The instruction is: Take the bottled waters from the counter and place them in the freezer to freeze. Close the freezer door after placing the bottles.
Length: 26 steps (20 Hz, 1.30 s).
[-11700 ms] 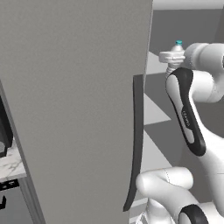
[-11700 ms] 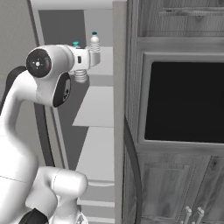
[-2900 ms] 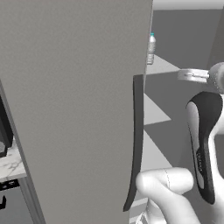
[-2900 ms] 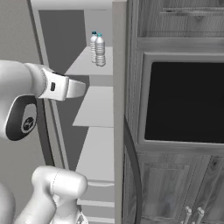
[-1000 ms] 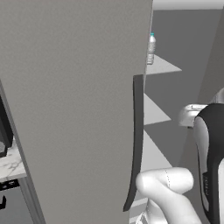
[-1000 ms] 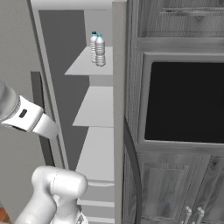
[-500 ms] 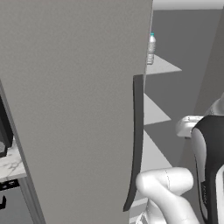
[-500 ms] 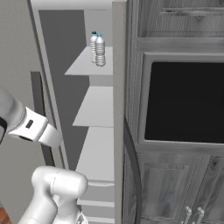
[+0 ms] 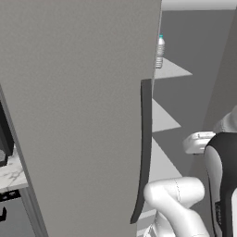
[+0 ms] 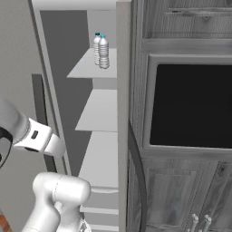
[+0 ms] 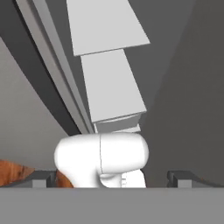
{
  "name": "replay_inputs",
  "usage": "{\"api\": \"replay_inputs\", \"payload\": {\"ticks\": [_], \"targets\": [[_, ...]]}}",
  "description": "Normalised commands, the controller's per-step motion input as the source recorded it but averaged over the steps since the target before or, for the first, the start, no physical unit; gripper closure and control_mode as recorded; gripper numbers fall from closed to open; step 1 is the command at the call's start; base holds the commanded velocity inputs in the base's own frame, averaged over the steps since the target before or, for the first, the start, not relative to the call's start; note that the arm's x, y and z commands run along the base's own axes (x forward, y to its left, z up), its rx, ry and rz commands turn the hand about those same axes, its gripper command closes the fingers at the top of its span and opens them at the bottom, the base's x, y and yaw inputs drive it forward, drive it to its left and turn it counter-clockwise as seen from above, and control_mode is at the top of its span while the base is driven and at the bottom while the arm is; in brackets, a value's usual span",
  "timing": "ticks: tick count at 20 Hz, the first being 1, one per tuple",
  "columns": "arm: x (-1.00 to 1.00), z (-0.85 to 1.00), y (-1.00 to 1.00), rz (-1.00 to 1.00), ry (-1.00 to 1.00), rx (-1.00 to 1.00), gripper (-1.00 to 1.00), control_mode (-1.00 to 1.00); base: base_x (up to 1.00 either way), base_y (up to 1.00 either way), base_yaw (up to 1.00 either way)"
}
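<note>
A wall oven (image 10: 190, 105) with a black window sits in dark grey wood cabinetry (image 10: 181, 27), to the right of the open compartment. Below it are two cabinet doors (image 10: 186, 199) with raised panels and small pale handles (image 10: 200, 223) near their meeting edge at the bottom. Above it is a flat wooden panel. In the left base view, a dark object (image 9: 4, 139) stands at the far left edge, too cropped to identify. In the hand view a patch of reddish-brown wood (image 11: 13, 171) shows at lower left.
</note>
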Motion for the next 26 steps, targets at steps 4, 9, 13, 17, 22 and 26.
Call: {"api": "replay_inputs", "payload": {"ticks": [4, 9, 13, 17, 22, 26], "targets": [[0.01, -0.19, 0.14, 0.07, 0.02, 0.0, -1.0, -1.0, 0.0, 0.0, 0.0], [0.06, -0.24, 0.19, 0.03, 0.03, 0.0, -1.0, -1.0, 0.0, 0.0, 0.0], [0.13, -0.25, 0.08, 0.0, 0.03, 0.0, -1.0, -1.0, 0.0, 0.0, 0.0], [0.39, -0.37, 0.0, -0.05, 0.01, -0.07, -1.0, -1.0, 0.0, 0.0, 0.0], [0.16, -0.12, 0.0, -0.02, 0.0, -0.02, -1.0, -1.0, 0.0, 0.0, 0.0], [0.0, 0.0, 0.0, 0.0, 0.0, 0.0, -1.0, -1.0, 0.0, 0.0, 0.0]]}}
